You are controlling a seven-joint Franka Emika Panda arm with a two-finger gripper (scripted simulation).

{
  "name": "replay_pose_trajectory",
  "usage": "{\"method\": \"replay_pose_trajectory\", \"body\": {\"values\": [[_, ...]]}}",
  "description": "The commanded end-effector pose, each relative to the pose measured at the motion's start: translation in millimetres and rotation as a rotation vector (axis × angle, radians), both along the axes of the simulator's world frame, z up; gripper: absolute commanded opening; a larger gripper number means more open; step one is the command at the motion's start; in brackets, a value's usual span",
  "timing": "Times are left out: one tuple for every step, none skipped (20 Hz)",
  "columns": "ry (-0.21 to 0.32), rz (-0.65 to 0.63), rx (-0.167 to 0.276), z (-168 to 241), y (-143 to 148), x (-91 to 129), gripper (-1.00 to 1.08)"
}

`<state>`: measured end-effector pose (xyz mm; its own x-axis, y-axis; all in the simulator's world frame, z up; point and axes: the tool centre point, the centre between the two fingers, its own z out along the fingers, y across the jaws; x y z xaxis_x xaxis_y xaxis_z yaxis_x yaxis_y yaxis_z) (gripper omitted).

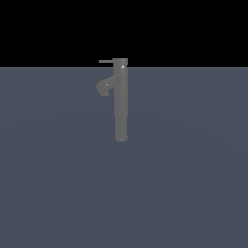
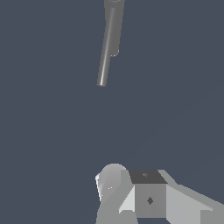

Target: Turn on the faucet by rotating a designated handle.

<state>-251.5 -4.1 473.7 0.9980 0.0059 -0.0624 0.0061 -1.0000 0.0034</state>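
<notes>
Grey metal faucet (image 1: 121, 104) stands upright on the table (image 1: 193, 184), its thin handle (image 1: 105, 61) projecting toward the exterior view's left. Our tool (image 2: 131, 197) hangs well apart; we cannot tell its opening. We judge approach comes next, reaching the handle tip.

Smooth grey metallic faucet (image 1: 121, 101)

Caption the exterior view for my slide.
A tall grey faucet stands alone on a dark floor, its thin handle and curved spout both pointing toward the exterior view's left.
</notes>
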Motion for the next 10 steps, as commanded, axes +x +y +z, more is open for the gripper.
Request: {"method": "replay_pose_trajectory", "body": {"values": [[0.000, 0.000, 0.000, 0.0, 0.0, 0.0, -1.00], [0.000, 0.001, 0.000, 0.0, 0.5, 0.1, -1.00], [0.001, 0.003, 0.001, 0.1, 2.0, 0.4, -1.00], [0.002, 0.006, 0.001, 0.1, 4.5, 0.9, -1.00], [0.004, 0.011, 0.002, 0.2, 8.0, 1.6, -1.00], [0.007, 0.017, 0.003, 0.3, 12.4, 2.3, -1.00], [0.009, 0.022, 0.004, 0.3, 16.2, 2.8, -1.00], [0.010, 0.025, 0.005, 0.4, 18.9, 3.1, -1.00], [0.011, 0.028, 0.006, 0.4, 20.6, 3.2, -1.00], [0.011, 0.029, 0.006, 0.4, 21.2, 3.1, -1.00]]}}
